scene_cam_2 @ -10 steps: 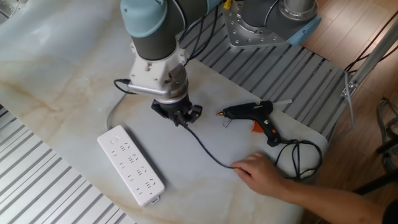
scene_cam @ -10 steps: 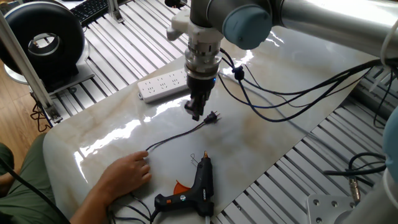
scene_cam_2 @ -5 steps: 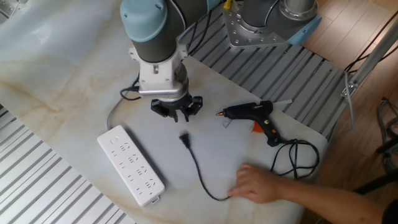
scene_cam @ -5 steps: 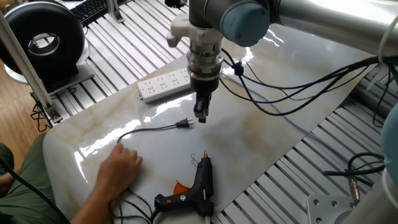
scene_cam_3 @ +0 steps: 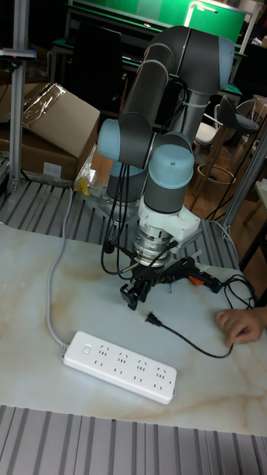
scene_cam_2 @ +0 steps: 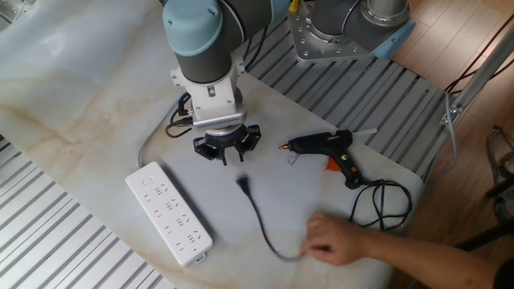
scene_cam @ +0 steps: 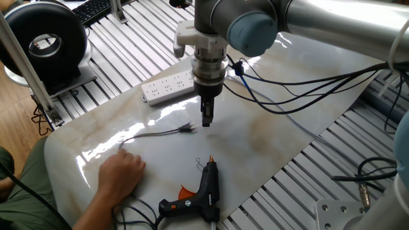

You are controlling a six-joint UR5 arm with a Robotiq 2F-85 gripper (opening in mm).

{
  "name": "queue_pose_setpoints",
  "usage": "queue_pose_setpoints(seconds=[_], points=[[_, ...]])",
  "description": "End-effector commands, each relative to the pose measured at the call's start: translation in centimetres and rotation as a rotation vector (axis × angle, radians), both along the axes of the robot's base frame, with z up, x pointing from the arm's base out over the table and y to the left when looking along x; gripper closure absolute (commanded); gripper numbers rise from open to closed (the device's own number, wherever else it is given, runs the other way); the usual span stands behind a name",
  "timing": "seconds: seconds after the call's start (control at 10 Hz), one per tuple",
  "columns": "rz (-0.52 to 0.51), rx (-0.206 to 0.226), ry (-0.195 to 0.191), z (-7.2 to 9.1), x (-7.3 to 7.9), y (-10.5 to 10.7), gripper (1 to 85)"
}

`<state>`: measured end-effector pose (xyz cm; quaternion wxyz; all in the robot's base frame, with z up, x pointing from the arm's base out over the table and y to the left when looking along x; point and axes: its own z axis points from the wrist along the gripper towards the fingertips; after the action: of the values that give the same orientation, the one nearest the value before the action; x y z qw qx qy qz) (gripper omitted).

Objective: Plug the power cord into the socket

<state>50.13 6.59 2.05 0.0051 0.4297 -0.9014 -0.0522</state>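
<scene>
The power cord's small black plug (scene_cam: 188, 129) (scene_cam_2: 243, 185) (scene_cam_3: 153, 320) lies loose on the marble tabletop, and its thin cable trails to a person's hand (scene_cam: 121, 176) (scene_cam_2: 336, 241). The cable's other end joins a black glue gun (scene_cam: 199, 190) (scene_cam_2: 329, 144). My gripper (scene_cam: 206, 120) (scene_cam_2: 225, 154) (scene_cam_3: 137, 295) hangs open just above the table, a short way from the plug, with nothing between its fingers. The socket, a long white power strip (scene_cam: 169, 87) (scene_cam_2: 169, 213) (scene_cam_3: 119, 365), lies flat beside the gripper, apart from the plug.
The strip's pale grey cable (scene_cam_3: 53, 297) runs off toward the table's back. Thick black robot cables (scene_cam: 307, 89) hang from the arm. Ribbed metal rails (scene_cam_2: 48, 249) border the marble top. A black round device (scene_cam: 45, 41) stands off the table corner.
The person's hand pulled the cord, so the plug slid out from under my gripper and turned. The gripper sank a little and stayed over the same spot, empty.
</scene>
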Motion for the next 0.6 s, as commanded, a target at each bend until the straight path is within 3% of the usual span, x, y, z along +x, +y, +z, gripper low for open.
queue_pose_setpoints(seconds=[0.0, 0.5], points=[[0.039, 0.024, -0.028, 0.01, 0.64, 0.55, 47.3], [0.052, 0.030, -0.049, 0.02, 1.15, 0.71, 47.3]])
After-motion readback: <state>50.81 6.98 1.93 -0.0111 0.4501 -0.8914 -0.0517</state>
